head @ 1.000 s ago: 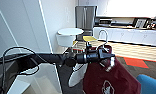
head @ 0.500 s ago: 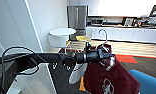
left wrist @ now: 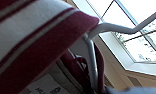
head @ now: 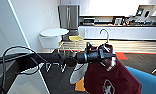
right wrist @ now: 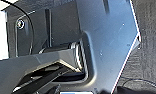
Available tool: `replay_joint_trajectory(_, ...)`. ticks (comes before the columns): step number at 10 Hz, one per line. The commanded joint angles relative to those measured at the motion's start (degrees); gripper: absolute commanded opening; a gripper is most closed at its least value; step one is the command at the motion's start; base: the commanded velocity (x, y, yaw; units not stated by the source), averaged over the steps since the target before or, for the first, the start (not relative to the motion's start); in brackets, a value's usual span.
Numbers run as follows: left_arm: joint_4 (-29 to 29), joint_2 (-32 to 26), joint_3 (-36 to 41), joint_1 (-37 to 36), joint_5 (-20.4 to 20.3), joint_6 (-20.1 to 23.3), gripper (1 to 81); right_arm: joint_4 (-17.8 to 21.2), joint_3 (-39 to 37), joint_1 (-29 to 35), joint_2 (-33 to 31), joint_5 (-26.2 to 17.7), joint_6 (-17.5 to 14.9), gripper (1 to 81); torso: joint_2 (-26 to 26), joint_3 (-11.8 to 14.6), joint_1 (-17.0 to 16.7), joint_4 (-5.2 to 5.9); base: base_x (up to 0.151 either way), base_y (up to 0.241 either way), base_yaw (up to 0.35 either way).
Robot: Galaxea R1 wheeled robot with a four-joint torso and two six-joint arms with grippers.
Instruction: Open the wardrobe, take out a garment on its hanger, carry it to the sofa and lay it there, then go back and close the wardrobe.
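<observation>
The maroon jacket point(head: 111, 75) hangs right in front, over the blue sofa point(head: 149, 81). The left gripper point(head: 106, 53) is clenched on the white hanger point(head: 104, 35). If the robot bumps or tips, the jacket could slide off onto the floor.

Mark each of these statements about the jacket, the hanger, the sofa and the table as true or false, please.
1. The maroon jacket hangs from the left arm's gripper. True.
2. The hanger hook points down to the floor. False: it rises above the collar.
3. A blue sofa lies at the lower right of the head view. True.
4. The jacket lies flat on the sofa. False: it hangs in the air.
5. The round table is black. False: it is white.
</observation>
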Motion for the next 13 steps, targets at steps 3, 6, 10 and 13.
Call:
replay_joint_trajectory(3,2.2,-2.2,2.7,-10.5,-5.6,1.3,1.0,0.4,0.1,1.4,0.3,-3.3,0.0,81.1,0.0,0.0,0.0,0.00,0.000,0.000,-0.206)
replay_joint_trajectory(6,2.2,-1.8,2.5,-10.5,-5.6,1.3,1.0,0.3,0.2,1.5,0.4,-3.3,0.0,81.1,0.0,0.0,0.0,0.00,0.000,0.000,-0.206)
replay_joint_trajectory(10,2.6,-2.0,2.8,-10.4,-5.6,1.3,1.0,0.4,0.1,1.5,0.4,-3.3,0.0,81.1,0.0,0.0,0.0,0.00,0.000,0.000,-0.207)
replay_joint_trajectory(13,2.5,-2.1,2.8,-10.3,-4.7,1.3,1.0,0.3,0.1,1.5,0.4,-3.3,0.0,81.1,0.0,0.0,0.0,0.00,0.000,0.000,-0.211)
